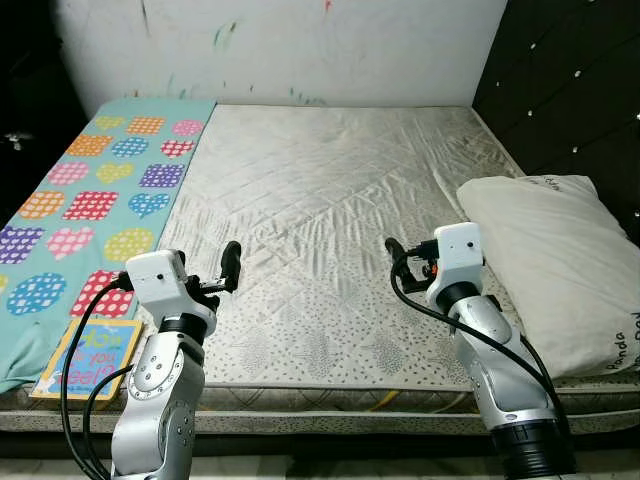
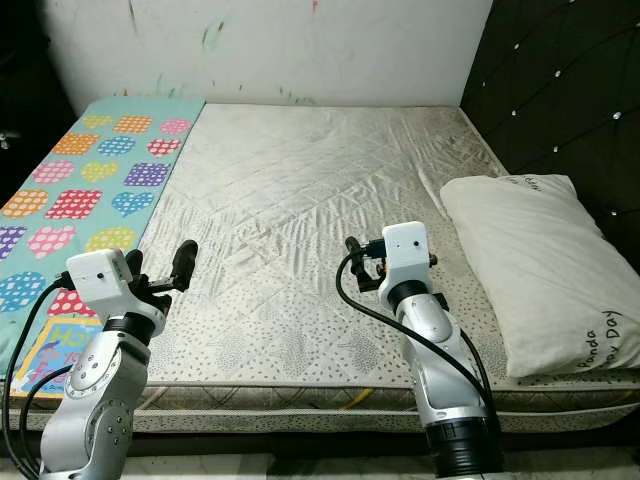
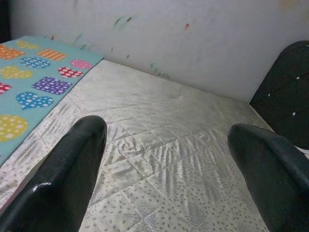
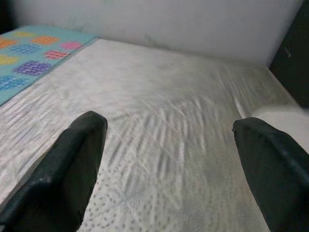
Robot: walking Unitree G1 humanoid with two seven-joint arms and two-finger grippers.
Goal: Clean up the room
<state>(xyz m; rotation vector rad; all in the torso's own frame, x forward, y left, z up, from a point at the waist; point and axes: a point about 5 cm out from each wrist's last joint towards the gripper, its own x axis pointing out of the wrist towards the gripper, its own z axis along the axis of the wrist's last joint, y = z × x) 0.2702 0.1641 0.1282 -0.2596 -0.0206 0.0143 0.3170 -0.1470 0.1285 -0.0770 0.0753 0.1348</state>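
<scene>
A bare quilted mattress [image 1: 330, 190] lies before me. A teal blanket with coloured hearts [image 1: 90, 195] covers its left strip. On the right side rests a white pillow [image 1: 550, 260], and a picture book [image 1: 88, 358] lies at the near left corner, partly on the blanket. My left gripper [image 1: 218, 272] hovers above the near left part of the mattress, open and holding nothing. My right gripper [image 1: 402, 255] hangs over the near middle, left of the pillow, also open. In the wrist views the black fingers [image 3: 72, 164] [image 4: 67, 169] stand wide apart over the sheet.
A white wall with paint smears [image 1: 300, 50] stands behind the bed. A dark padded headboard [image 1: 570, 90] runs along the right side. The mattress front edge [image 1: 330, 405] is right below my arms, with a strip of floor beneath it.
</scene>
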